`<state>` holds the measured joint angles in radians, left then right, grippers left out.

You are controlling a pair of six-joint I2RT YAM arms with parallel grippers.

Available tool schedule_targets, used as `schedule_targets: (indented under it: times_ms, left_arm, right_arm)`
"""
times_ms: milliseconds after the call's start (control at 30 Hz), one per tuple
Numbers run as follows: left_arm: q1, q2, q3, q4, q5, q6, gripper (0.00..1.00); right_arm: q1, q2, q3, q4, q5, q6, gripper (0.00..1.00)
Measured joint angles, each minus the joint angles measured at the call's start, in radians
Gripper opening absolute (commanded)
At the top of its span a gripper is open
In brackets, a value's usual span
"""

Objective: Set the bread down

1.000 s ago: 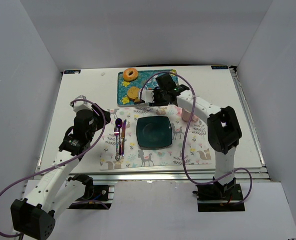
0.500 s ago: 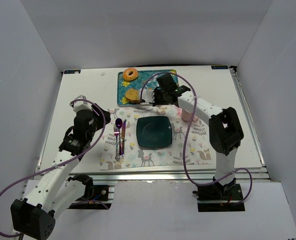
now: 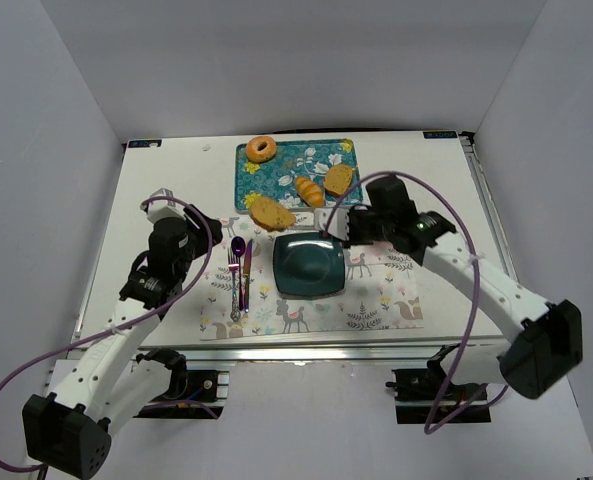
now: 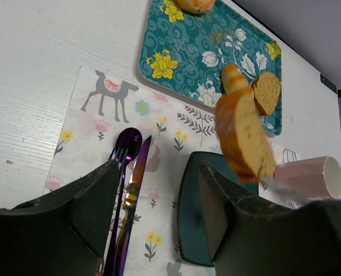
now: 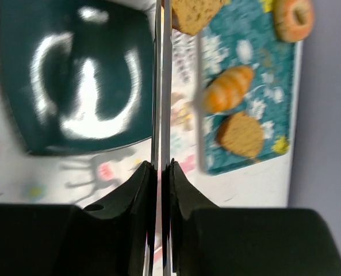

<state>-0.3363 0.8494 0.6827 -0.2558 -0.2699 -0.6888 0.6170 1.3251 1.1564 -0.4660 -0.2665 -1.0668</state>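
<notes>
Left gripper (image 4: 156, 221) is spread wide and holds nothing; it hangs over the left part of the white paper placemat with printed animals and flowers (image 3: 376, 300). Just right of it I see the purple metal fork, spoon and knife (image 3: 240, 270) lying close together on that placemat.

Next comes the brown oval slice of bread (image 3: 271, 212). It is pinched at the tip of the pair of thin metal tongs (image 5: 160, 86). From above it sits over the far edge of the placemat, at the near left corner of the teal rectangular tray with flower pattern (image 3: 286, 168), just beyond the dark teal square plate (image 3: 309, 268). In my left wrist view the slice is blurred and stands on its edge, not lying on the plate.

On the tray there are an orange ring-shaped doughnut (image 3: 262, 149) at the far left corner, a small golden croissant (image 3: 309, 190), and one more brown slice (image 3: 338, 180) just beside it on the right.

The right gripper (image 5: 160, 171) is clenched on the tongs, near the far right corner of the plate. A pale pink cup (image 4: 305, 175) shows right of the plate in the left wrist view; I cannot tell if it is upright.
</notes>
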Motion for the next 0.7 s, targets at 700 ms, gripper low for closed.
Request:
schedule_targets:
  times_ms: [700]
  left_arm:
    - [0.000,0.034,-0.001,0.043,0.024,0.000,0.67]
  right_arm:
    - [-0.002,-0.222,-0.302,-0.124,-0.002,-0.011,0.45]
